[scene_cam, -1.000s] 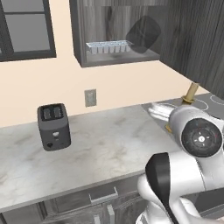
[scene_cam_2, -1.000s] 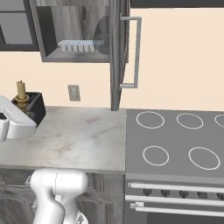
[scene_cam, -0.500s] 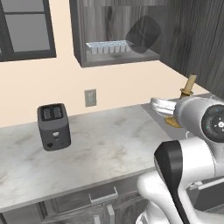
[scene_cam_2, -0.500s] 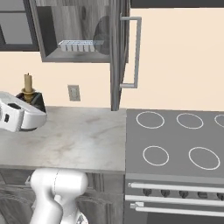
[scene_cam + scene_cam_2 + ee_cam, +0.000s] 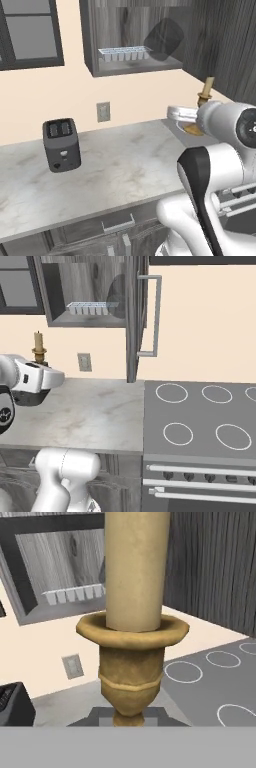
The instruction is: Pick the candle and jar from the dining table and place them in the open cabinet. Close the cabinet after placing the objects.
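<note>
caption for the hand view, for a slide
Candle held in the shut gripper, facing the open cabinet with its ridged tray.

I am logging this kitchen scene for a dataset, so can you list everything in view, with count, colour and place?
candle: one, golden-brass holder with a tan stick, held upright in the gripper above the counter
cabinet: one, dark grey wood grain, on the wall, door open
ridged tray: one, clear, on the cabinet shelf
jar: one, dark grey, tilted on the shelf to the right of the tray
toaster: one, black, on the counter's left part
counter: one, pale veined marble, below the cabinet
wall outlet: one, grey, above the counter
stove: one, grey with white ring burners, right of the counter
window: one, dark frame, upper left
gripper: one, white, shut on the candle
</note>
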Robot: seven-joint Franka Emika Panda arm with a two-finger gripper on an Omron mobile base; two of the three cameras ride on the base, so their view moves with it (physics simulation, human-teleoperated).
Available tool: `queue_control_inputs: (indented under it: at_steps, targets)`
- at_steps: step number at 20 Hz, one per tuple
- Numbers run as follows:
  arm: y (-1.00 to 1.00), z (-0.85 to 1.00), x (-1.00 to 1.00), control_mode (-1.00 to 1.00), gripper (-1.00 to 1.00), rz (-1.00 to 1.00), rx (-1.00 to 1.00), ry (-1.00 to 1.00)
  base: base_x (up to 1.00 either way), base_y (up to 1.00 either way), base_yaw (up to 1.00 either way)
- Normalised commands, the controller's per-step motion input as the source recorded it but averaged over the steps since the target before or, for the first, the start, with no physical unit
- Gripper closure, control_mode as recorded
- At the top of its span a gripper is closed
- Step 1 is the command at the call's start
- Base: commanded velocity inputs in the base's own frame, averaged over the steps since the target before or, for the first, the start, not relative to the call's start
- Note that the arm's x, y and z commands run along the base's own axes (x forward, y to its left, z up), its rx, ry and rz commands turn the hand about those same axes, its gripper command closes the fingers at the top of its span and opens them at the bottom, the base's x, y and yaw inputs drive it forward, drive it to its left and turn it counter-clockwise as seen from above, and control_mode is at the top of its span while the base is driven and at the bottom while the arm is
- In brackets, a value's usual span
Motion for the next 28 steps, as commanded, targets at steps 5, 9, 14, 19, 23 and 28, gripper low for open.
queue_control_inputs:
  at_steps: [5,9,14,19,23,28]
  targets:
    - [0.13,0.25,0.13,-1.00,1.00,0.11,-0.07,-0.01,0.00,0.00,0.00]
    - [0.11,0.36,0.03,-1.00,1.00,0.10,-0.08,0.00,0.00,0.00,0.00]
    - [0.01,0.33,0.01,-1.00,1.00,0.10,-0.04,0.00,0.00,0.00,0.00]
    - [0.00,0.10,0.02,-1.00,1.00,0.11,-0.02,-0.02,0.00,0.00,0.00]
    - [0.00,0.06,0.01,-1.00,1.00,0.10,-0.02,-0.05,0.00,0.00,0.00]
    - [0.00,0.08,0.08,-1.00,1.00,0.08,-0.01,-0.05,0.00,0.00,0.00]
